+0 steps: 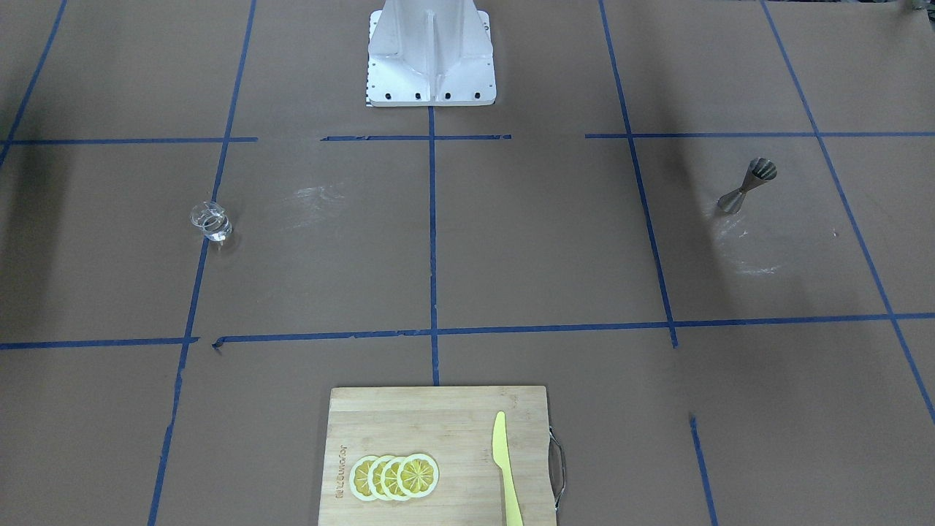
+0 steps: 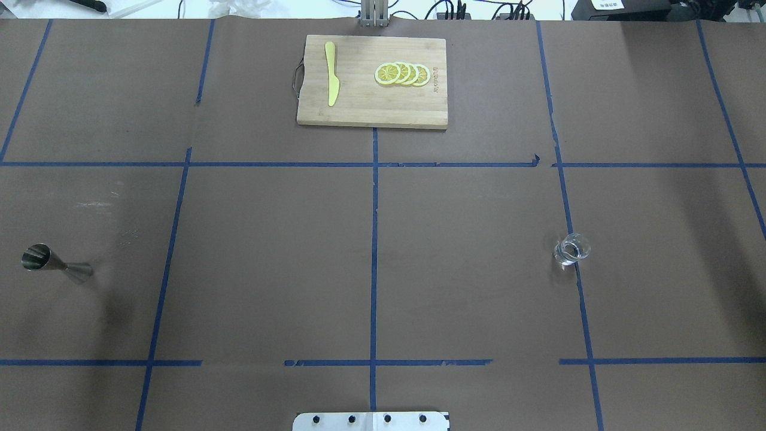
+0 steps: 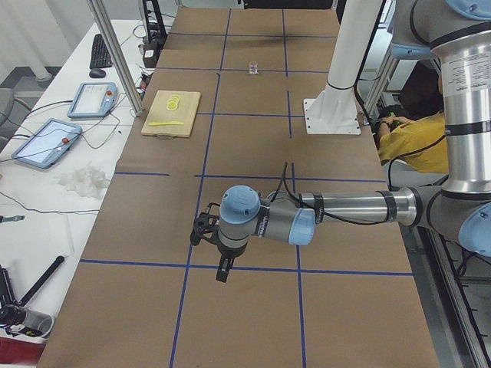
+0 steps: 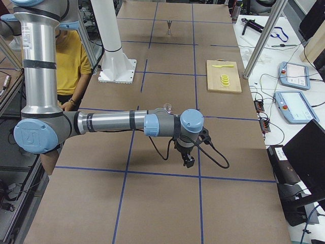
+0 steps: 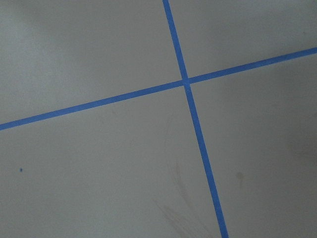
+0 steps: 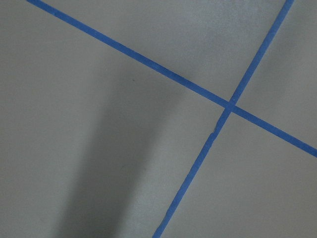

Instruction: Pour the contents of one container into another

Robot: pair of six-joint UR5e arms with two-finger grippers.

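Observation:
The small clear glass [image 1: 212, 221] stands upright on the brown table on my right side, on a blue tape line [image 2: 571, 249]. The steel hourglass jigger [image 1: 746, 187] stands on my left side [image 2: 57, 263]. Neither gripper appears in the overhead or front views. My left gripper [image 3: 222, 272] hangs over the table's near end in the exterior left view, and I cannot tell if it is open or shut. My right gripper [image 4: 188, 161] hangs low in the exterior right view, nearer the camera than the glass [image 4: 166, 107]; I cannot tell its state either. Both wrist views show only paper and tape.
A wooden cutting board [image 2: 359, 114] with lemon slices [image 2: 402, 73] and a yellow knife [image 2: 331, 81] lies at the far middle edge. The white robot pedestal [image 1: 431, 58] stands at the near middle. A person in a yellow shirt [image 4: 71, 61] sits behind the robot.

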